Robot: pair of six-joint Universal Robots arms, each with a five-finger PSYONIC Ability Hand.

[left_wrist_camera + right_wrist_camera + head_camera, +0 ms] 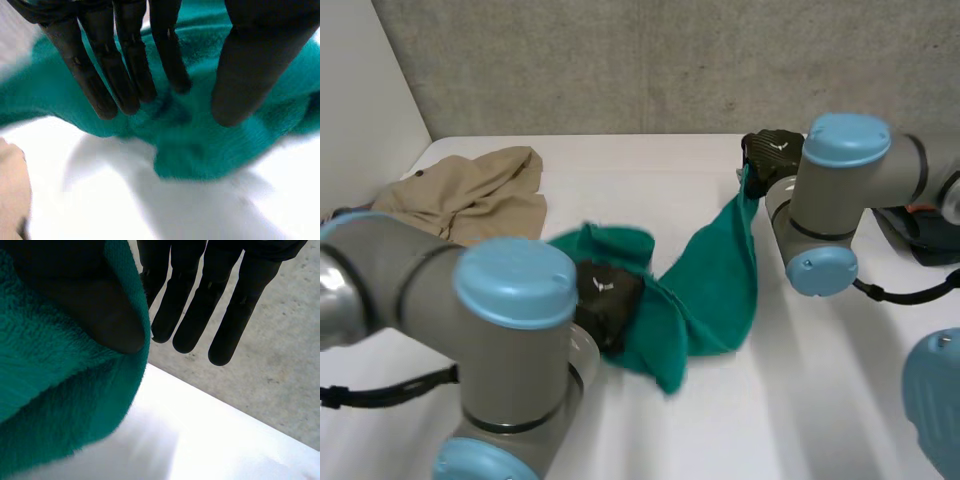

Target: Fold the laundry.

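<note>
A green towel (710, 290) is lying crumpled across the middle of the white table (800, 400), with a beige garment (480, 195) sitting apart at the far left. The left hand (605, 295) is moving above the table with its fingers (125, 50) at the towel's left part. The right hand (770, 150) is pinching its far corner between thumb (100, 310) and fingers, holding it raised.
</note>
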